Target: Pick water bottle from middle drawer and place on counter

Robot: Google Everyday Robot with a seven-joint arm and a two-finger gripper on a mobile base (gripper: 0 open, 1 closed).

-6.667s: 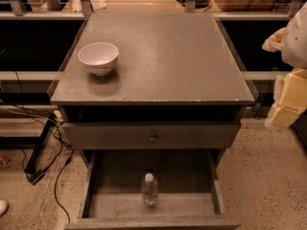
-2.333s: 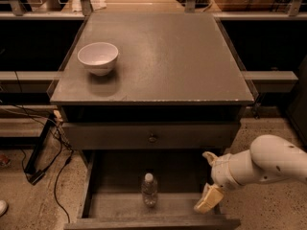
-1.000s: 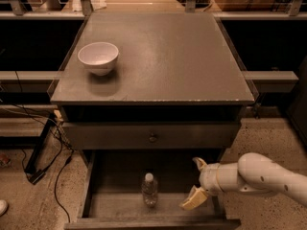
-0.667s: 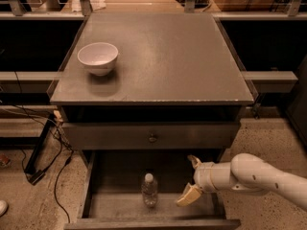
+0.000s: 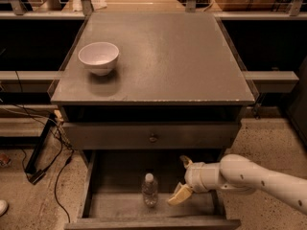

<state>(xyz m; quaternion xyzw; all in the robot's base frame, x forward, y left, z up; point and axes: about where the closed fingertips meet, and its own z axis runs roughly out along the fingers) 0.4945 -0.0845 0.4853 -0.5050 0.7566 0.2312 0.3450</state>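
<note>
The water bottle (image 5: pixel 149 190) stands upright in the open middle drawer (image 5: pixel 111 206), near its front, with its white cap up. My gripper (image 5: pixel 182 178) is inside the drawer just right of the bottle, apart from it. Its tan fingers (image 5: pixel 179 195) are spread, one above and one below, with nothing between them. The white arm reaches in from the lower right. The grey counter (image 5: pixel 163 56) lies above, with clear raised rims at its sides.
A white bowl (image 5: pixel 99 57) sits on the counter's left side. A shut drawer front with a round knob (image 5: pixel 152 138) is above the open drawer. Black cables (image 5: pixel 45 152) lie on the floor at the left. Shelving rails run behind the cabinet.
My gripper has come down from the right of the cabinet into the open drawer and moved left toward the bottle. The bottle and bowl have not moved.
</note>
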